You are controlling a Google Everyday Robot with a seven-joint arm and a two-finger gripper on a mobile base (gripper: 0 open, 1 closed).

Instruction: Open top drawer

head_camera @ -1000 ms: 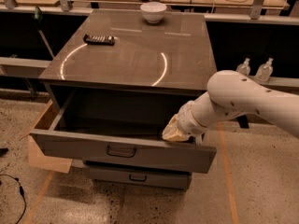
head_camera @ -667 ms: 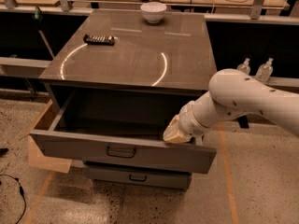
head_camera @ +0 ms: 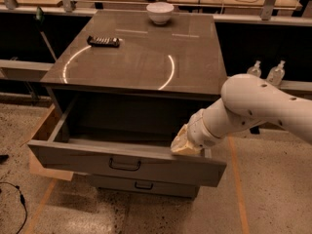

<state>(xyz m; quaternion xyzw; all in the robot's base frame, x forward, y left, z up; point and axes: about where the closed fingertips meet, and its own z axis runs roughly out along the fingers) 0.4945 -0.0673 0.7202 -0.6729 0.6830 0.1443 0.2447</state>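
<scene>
The top drawer (head_camera: 73, 157) is grey and pulled far out of the cabinet, and its dark inside shows. A small dark bar handle (head_camera: 124, 165) sits at the centre of its front panel. My gripper (head_camera: 181, 144) is at the end of a white arm coming from the right. It rests on the top edge of the drawer front, right of the handle. A shorter grey drawer (head_camera: 141, 185) with a similar handle shows below, shut.
The cabinet top (head_camera: 141, 57) carries a white bowl (head_camera: 160, 12) at the back and a dark remote-like object (head_camera: 103, 41) at the left. A cardboard box (head_camera: 41, 135) stands left of the cabinet. Two bottles (head_camera: 265, 72) stand at the right. A cable (head_camera: 17, 199) lies on the floor.
</scene>
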